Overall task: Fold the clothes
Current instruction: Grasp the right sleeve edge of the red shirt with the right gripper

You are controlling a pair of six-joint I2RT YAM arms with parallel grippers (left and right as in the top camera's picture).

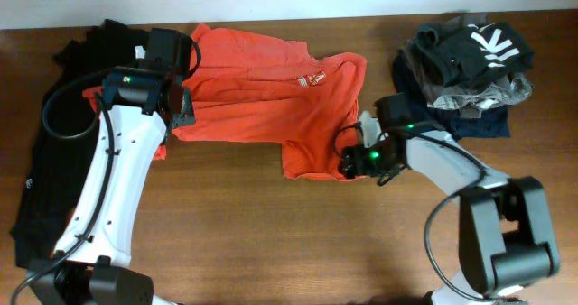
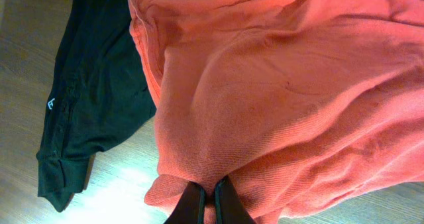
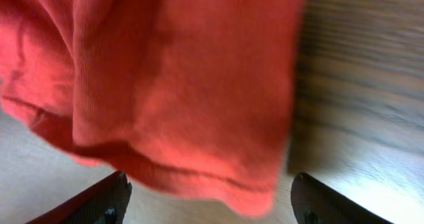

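**Item:** orange-red T-shirt, lying crumpled along the far edge of the wooden surface. Its long axis runs left to right, parallel to that edge, and one corner droops toward the near edge at the right end.

**Marks:** a small white label; too small to read.

**Hold, left end:** the left fingers are clenched on a bunched fold of the T-shirt.

**Hold, right end:** the right fingers are spread wide, one either side of the drooping hem, gripping nothing.

**Adjacent, left edge:** black garment, partly under the T-shirt. It carries a tiny white mark that cannot be read.

**Adjacent, far right corner:** heap of dark clothes, apart from the T-shirt. The white striped print on top is illegible.
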